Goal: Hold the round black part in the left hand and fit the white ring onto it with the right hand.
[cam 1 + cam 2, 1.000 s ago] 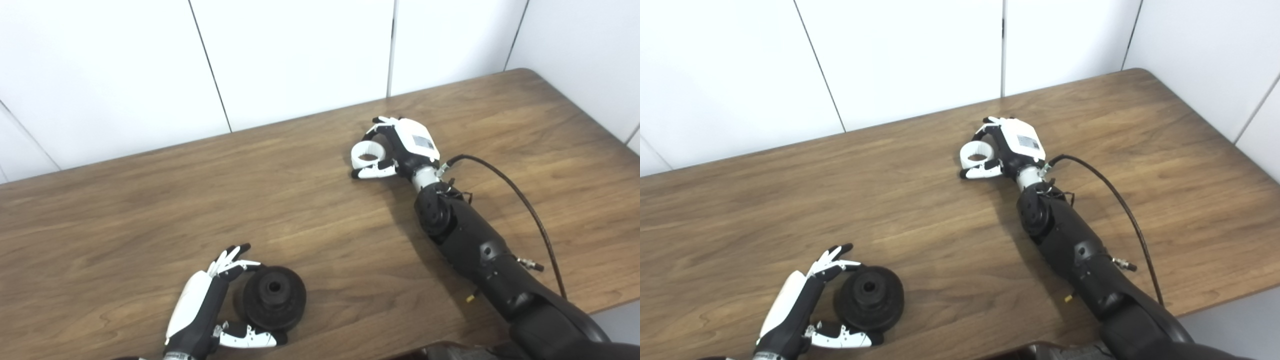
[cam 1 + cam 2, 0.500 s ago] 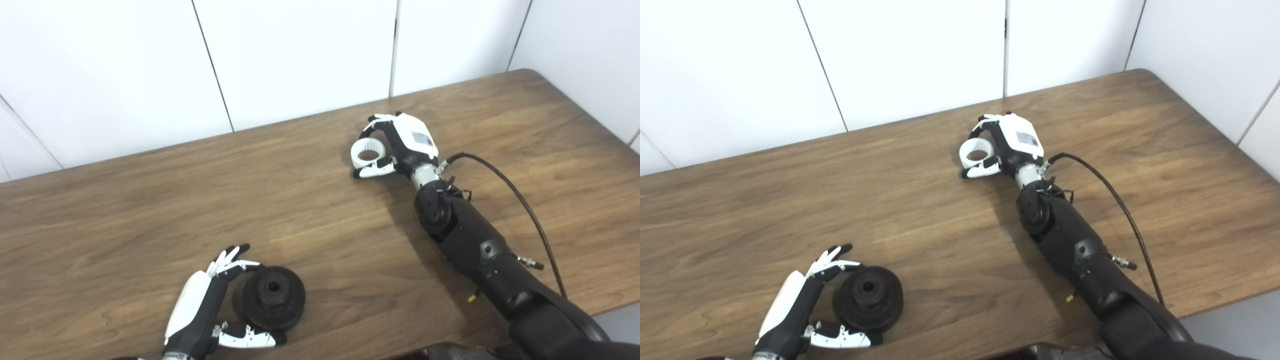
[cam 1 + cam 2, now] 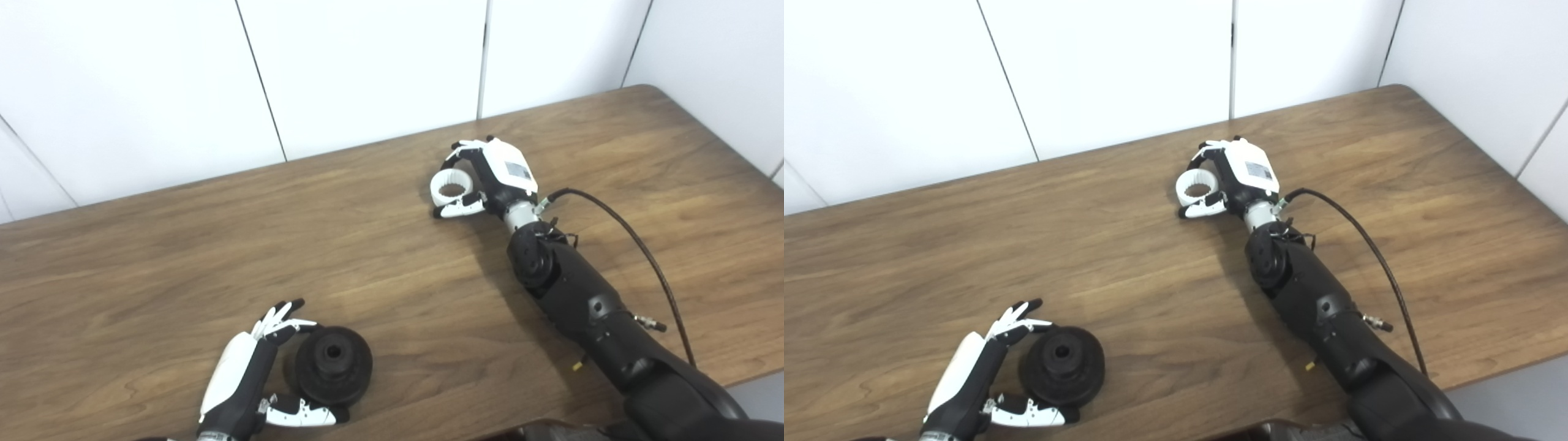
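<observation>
Left hand [image 3: 257, 380] cups the round black part [image 3: 332, 373] near the table's [image 3: 153, 257] near edge, steadying it, bore up. Right hand [image 3: 490, 180], far right, fingers closed around the white ring [image 3: 452, 188], ready for transfer.

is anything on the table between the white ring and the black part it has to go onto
Nothing visible does. Only bare table lies between the white ring, held in the right robot hand, and the black part in the left robot hand.
</observation>
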Controlling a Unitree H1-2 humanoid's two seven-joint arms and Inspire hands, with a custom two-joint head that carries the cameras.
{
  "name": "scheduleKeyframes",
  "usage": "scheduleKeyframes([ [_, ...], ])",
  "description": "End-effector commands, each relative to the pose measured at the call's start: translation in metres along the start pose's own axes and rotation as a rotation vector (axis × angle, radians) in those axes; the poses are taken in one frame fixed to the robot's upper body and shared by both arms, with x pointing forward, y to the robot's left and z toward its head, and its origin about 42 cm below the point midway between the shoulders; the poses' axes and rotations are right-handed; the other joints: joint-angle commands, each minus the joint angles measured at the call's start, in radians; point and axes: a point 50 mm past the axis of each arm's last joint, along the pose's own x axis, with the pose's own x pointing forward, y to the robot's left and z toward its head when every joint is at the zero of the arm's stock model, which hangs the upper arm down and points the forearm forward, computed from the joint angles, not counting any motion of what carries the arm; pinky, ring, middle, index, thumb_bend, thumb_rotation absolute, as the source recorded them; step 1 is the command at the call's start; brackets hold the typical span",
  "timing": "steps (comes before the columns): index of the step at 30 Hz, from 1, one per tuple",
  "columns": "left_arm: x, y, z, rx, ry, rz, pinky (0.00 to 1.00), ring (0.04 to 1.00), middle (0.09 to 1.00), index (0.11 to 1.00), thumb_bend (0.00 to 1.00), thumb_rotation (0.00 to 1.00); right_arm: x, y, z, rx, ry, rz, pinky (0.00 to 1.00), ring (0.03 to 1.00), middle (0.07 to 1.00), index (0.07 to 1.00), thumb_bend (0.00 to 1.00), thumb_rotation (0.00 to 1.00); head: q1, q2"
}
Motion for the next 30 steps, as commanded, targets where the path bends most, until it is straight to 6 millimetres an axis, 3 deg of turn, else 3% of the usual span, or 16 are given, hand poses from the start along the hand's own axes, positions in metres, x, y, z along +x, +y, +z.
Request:
scheduleKeyframes([
  [1,0.002,0.011,0.009,0.024,-0.043,0.029,1.00,1.000,0.955,0.578,0.90,0.17,0.004,-0.011,-0.006,-0.030,0.012,-0.022,0.99,0.885,0.836,0.486,0.52,0.14,0.002,0.002],
  [30,0.008,0.006,0.011,0.032,-0.041,0.028,1.00,1.000,0.957,0.578,0.91,0.18,-0.007,-0.074,0.046,0.094,-0.151,-0.125,1.00,0.916,0.842,0.484,0.52,0.14,0.026,0.012],
])
